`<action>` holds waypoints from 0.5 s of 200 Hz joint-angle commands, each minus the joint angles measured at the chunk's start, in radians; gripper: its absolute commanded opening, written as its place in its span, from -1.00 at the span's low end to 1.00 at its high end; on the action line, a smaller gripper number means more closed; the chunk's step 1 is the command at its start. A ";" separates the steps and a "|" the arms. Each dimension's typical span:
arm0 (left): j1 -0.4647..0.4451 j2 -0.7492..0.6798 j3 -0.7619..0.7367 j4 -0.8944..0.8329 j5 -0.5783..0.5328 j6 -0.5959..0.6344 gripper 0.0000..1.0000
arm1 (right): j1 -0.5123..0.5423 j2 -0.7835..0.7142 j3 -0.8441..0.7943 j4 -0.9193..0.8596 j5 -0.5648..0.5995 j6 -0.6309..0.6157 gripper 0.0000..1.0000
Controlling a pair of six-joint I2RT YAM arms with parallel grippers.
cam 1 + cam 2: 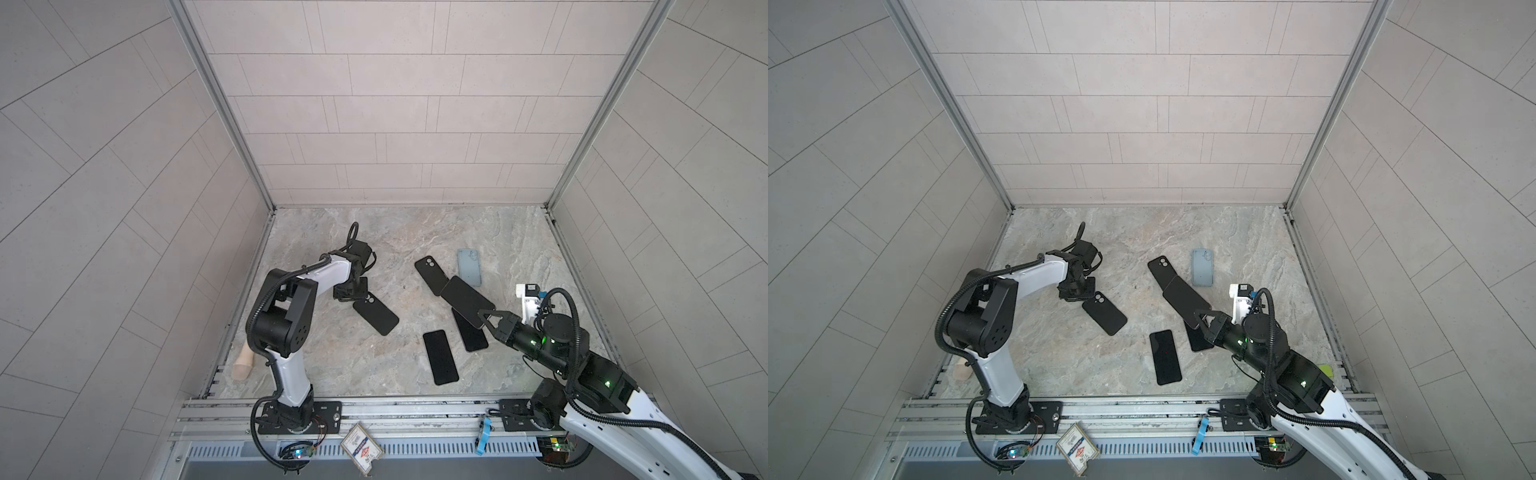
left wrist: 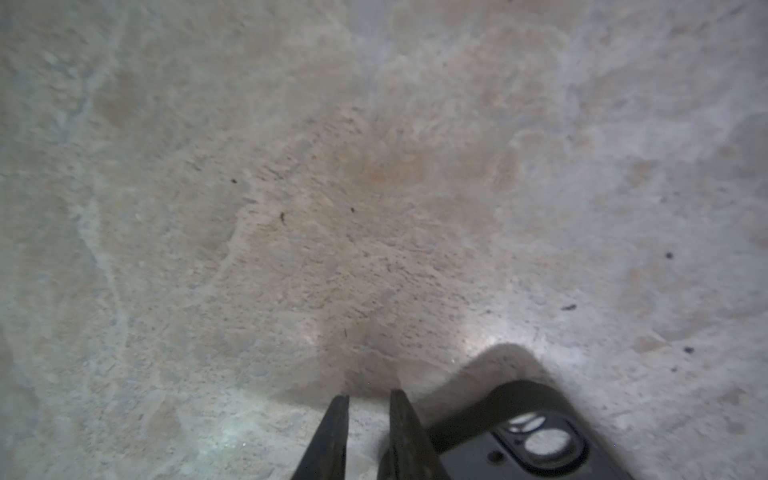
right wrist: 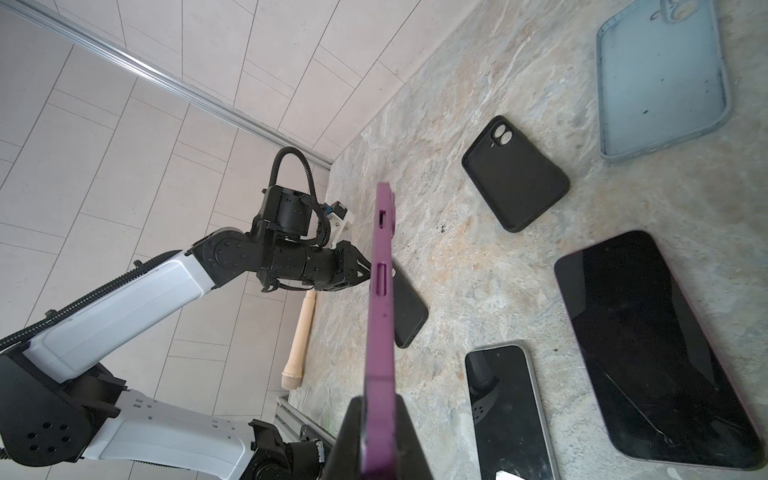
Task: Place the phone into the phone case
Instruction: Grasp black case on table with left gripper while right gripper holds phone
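Observation:
My right gripper (image 1: 484,318) is shut on the near end of a phone (image 1: 465,299) with a purple edge, held off the table with its dark face up. The right wrist view shows that phone (image 3: 382,291) edge-on between the jaws (image 3: 378,415). A black phone case (image 1: 376,313) lies open side up on the left, camera hole toward my left gripper (image 1: 351,293). In the left wrist view that gripper (image 2: 368,399) stands narrowly open over bare table, and the case corner (image 2: 519,399) sits just beside one finger.
A second black case (image 1: 430,274) and a pale blue case (image 1: 469,267) lie at the back right. One dark phone (image 1: 440,356) lies near the front, another (image 1: 469,332) partly under the held phone. A beige wooden handle (image 1: 243,363) rests by the left wall.

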 commanded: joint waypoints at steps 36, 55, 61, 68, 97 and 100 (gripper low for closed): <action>-0.014 -0.084 -0.031 0.023 0.035 0.028 -0.47 | -0.002 -0.060 -0.002 0.039 0.013 0.049 -0.98; -0.014 -0.065 -0.020 0.016 0.058 0.041 -0.47 | -0.003 -0.049 -0.008 0.059 -0.005 0.079 -0.98; -0.014 -0.059 -0.014 0.012 0.062 0.045 -0.46 | -0.002 -0.041 -0.005 0.062 -0.012 0.084 -0.98; -0.014 -0.054 -0.009 0.011 0.067 0.049 -0.45 | -0.003 -0.035 0.007 0.058 -0.018 0.084 -0.98; -0.014 -0.028 0.010 -0.006 0.075 0.058 -0.33 | -0.003 -0.016 0.054 0.018 -0.028 0.071 -0.98; -0.014 -0.024 0.011 -0.007 0.076 0.060 -0.33 | -0.002 -0.015 0.056 0.016 -0.028 0.071 -0.98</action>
